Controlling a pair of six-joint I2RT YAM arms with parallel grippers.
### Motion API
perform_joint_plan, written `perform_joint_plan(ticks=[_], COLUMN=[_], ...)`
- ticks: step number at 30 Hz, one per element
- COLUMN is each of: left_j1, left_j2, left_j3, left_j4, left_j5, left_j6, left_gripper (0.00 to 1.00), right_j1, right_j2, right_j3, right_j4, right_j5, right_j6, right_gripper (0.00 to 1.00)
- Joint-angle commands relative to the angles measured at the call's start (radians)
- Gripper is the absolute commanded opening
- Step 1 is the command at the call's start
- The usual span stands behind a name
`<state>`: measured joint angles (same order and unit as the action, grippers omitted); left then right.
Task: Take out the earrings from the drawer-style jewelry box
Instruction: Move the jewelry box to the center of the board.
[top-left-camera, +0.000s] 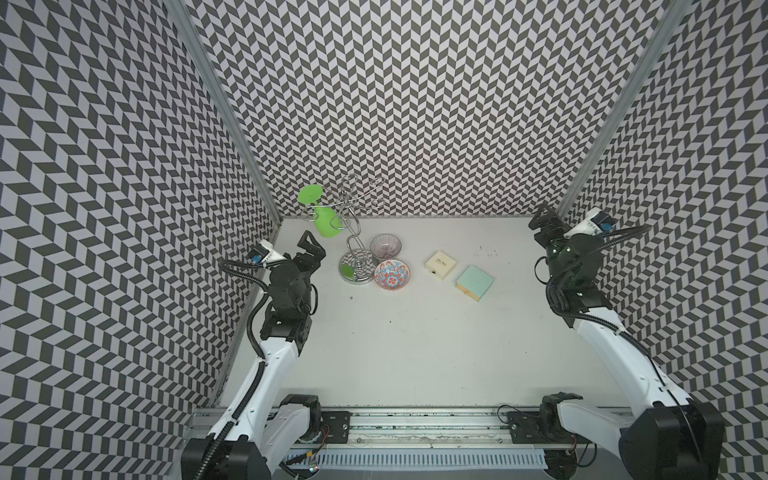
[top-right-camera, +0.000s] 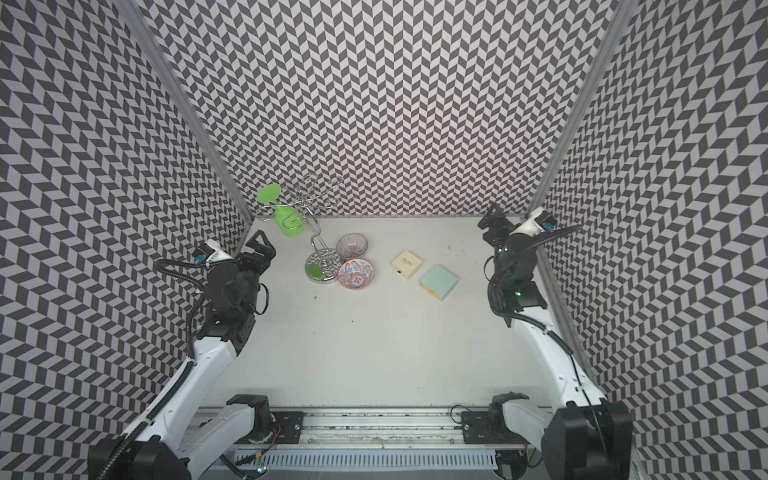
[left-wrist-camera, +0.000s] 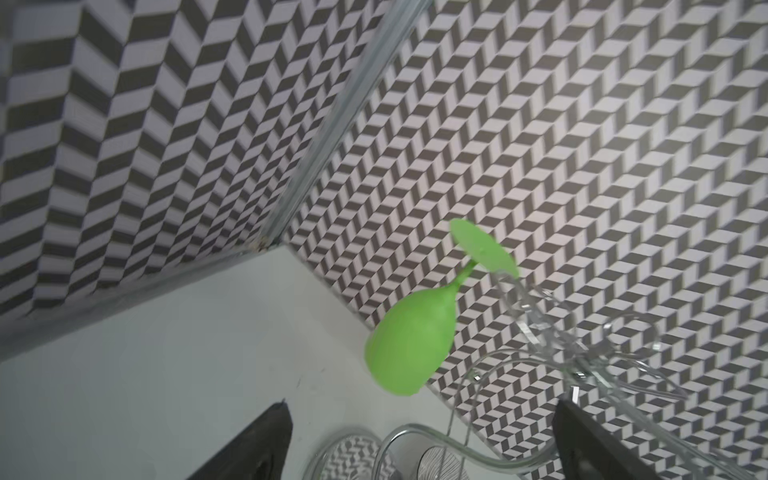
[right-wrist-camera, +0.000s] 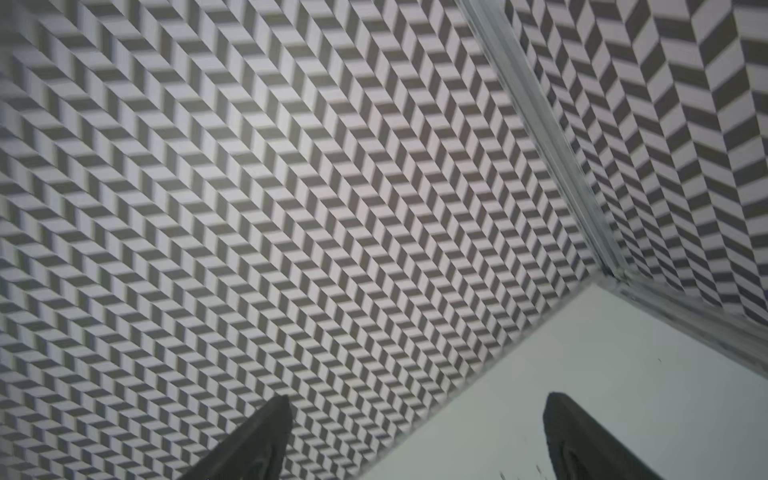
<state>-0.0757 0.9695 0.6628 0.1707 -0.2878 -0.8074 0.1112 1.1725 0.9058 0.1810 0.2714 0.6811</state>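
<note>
**Both arms moving, earrings not yet in sight**

On the left, the left gripper (top-left-camera: 311, 246) moves near the back corner with its jaws spread wide and nothing between them. Just beside it a green plastic goblet (top-left-camera: 325, 222) hangs upside down on a chrome wire rack (top-left-camera: 357, 268). Next come a pale ribbed bowl (top-left-camera: 385, 246) and a red-and-blue patterned bowl (top-left-camera: 392, 274), close together.

Further right, two flat square boxes lie near each other on the table (top-left-camera: 415, 353): a cream box (top-left-camera: 441, 264) and a mint box (top-left-camera: 476, 281) with a tan edge. Both look closed. No earrings show anywhere, so they are presumably inside one of the boxes; which one cannot be told.

At the far right, the right gripper (top-left-camera: 545, 219) moves, raised, by the side wall, jaws also apart and empty.

The boxes look light and likely to slide, so one gripper should pin the sleeve while the other pulls the drawer's front edge. The earrings would be tiny, thin and slippery; a fingertip pinch across the body seems best.
</note>
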Motion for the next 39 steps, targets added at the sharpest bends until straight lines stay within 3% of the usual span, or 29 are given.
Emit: perform_joint_plan(ticks=[1, 6, 11, 14, 20, 26, 31, 39], left_j1=[-0.083, -0.208, -0.242, -0.281, -0.357, -0.417, -0.466, -0.49], left_j2=[-0.011, -0.139, -0.237, -0.265, -0.228, -0.091, 0.011, 0.075], left_j3=[0.015, -0.077, -0.209, -0.261, -0.271, -0.198, -0.166, -0.123], left_j4=[-0.339, -0.44, -0.358, -0.304, -0.216, -0.147, -0.088, -0.073], left_j5=[0.021, 0.112, 0.439, 0.526, 0.544, 0.571, 0.577, 0.573], left_j6=[-0.195, -0.183, -0.106, -0.119, -0.156, -0.125, -0.129, -0.124], left_gripper=[1.0, 1.0, 0.97, 0.95, 0.92, 0.91, 0.9, 0.9], right_j1=[0.044, 0.05, 0.033, 0.009, 0.003, -0.006, -0.007, -0.006], right_j2=[0.072, 0.164, 0.289, 0.405, 0.647, 0.679, 0.774, 0.831], right_j3=[0.05, 0.056, 0.109, 0.193, 0.399, 0.379, 0.473, 0.513], right_j4=[-0.305, -0.372, -0.416, -0.474, -0.673, -0.663, -0.718, -0.797], right_j5=[-0.035, -0.181, -0.23, -0.283, -0.314, -0.294, -0.299, -0.277], right_j6=[0.078, 0.068, 0.027, 0.013, 0.051, 0.14, 0.14, 0.171], right_gripper=[0.97, 0.97, 0.93, 0.91, 0.79, 0.72, 0.69, 0.67])
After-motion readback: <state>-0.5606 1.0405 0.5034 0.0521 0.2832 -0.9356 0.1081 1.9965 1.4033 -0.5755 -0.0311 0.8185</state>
